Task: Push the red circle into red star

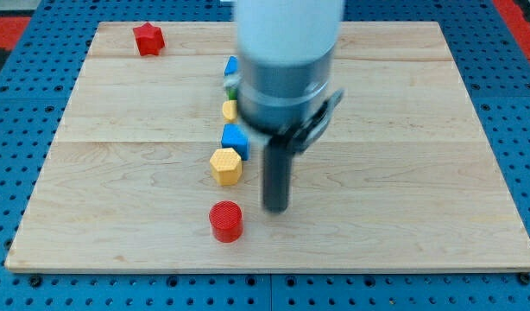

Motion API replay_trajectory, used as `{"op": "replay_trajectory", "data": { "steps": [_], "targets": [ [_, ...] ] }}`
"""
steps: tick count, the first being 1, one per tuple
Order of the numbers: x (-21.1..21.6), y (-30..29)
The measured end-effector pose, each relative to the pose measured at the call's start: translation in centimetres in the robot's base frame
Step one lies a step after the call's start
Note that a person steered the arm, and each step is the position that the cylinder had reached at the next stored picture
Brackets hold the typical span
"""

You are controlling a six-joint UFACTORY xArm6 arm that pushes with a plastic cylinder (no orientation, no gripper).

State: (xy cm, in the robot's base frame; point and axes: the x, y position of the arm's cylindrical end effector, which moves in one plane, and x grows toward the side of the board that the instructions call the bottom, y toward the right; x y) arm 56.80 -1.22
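The red circle point(225, 221), a short red cylinder, stands near the view's bottom, left of centre. The red star point(148, 39) sits far off at the view's top left corner of the wooden board point(403, 173). My tip point(276, 208) is the lower end of the dark rod, down on the board just right of and slightly above the red circle, with a small gap between them. The arm's blurred grey and white body hides part of the block column above.
A column of blocks runs up from the red circle: a yellow hexagon point(226, 165), a blue block point(235, 138), a small yellow block point(230, 110), a green sliver point(233, 86) and another blue block point(231, 66), partly hidden by the arm.
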Motion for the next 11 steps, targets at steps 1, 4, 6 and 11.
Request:
{"op": "replay_trajectory", "data": {
  "steps": [1,4,6,11],
  "targets": [
    [4.0,-2.1],
    [-3.9,-5.8],
    [-4.4,-3.6],
    [-7.7,-1.6]
  ]
}}
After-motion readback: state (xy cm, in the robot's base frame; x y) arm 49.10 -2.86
